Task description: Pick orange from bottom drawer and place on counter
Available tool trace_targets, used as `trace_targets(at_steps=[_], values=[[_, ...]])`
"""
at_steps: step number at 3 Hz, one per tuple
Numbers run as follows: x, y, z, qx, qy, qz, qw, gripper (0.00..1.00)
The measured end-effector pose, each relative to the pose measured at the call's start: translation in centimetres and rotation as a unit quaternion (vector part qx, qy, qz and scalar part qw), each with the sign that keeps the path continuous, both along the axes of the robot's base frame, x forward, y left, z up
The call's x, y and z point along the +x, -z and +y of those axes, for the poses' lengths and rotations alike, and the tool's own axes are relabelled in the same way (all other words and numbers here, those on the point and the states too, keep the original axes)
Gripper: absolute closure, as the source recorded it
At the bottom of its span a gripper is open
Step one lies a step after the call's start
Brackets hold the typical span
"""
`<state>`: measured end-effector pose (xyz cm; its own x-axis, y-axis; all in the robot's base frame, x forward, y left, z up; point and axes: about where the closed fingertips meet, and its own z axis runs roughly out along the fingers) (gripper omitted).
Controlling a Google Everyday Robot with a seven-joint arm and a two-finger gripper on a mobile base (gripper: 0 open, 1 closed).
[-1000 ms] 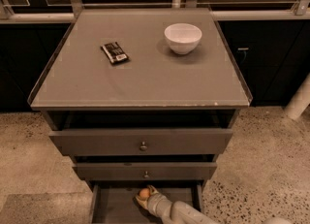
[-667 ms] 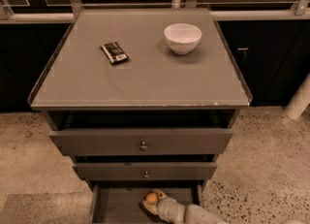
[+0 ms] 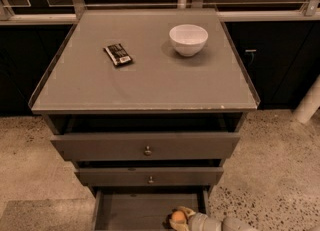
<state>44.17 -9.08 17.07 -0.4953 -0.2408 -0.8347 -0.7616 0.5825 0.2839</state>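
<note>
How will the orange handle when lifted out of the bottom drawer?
The orange, at the pincer in the bottom drawer, looks round and smooth: it would probably roll if released on the flat counter. Smaller than the white bowl, so likely light.

A white bowl (image 3: 188,39) and a dark packet (image 3: 118,54) lie well apart, the tool (image 3: 175,218) at the bottom edge.

Hand (image 3: 176,218) low at bottom edge, fingers (image 3: 186,210) round orange (image 3: 178,216).
</note>
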Motion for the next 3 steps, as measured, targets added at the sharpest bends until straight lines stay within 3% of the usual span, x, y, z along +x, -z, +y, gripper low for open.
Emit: trace_targets(at_steps=[1, 2, 3], values=[[-2.7, -3.5, -5.4, 0.036, 0.003, -0.034, 0.9987, 1.00], [-5.0, -8.1, -9.6, 0.094, 0.049, -0.092, 0.9902, 1.00], [-5.2, -11.9, -14.4, 0.137, 0.134, -0.157, 0.9688, 1.00]])
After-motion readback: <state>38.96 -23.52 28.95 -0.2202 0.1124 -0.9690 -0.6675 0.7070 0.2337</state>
